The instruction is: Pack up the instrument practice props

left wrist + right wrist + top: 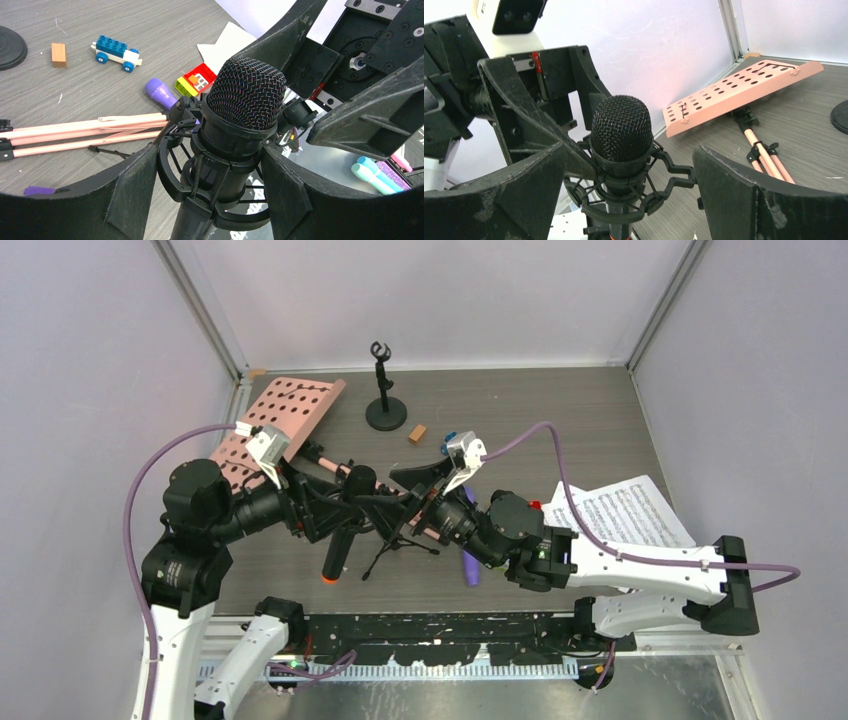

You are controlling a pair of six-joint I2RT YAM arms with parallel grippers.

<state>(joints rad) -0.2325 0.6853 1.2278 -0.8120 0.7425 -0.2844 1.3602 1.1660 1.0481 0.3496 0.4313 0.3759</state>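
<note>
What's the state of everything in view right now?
Black orange-tipped microphone: seated in its shock mount.
Shock-mount tripod: legs spread.
Left pincer: jaws flank that microphone, grip unclear.
Right pincer: open, straddling the same microphone.
Pink music stand: lying down, legs folded.
Round-base mic stand: upright, clip empty.
Purple-headed microphone: lying loose.
Note sheets: loose, unpacked.

centre: microphone between the jaws of left gripper and right gripper
back left: music stand, legs toward centre
back middle: mic stand, brick right of it, toy car further right
right: note sheets
front: second microphone
</note>
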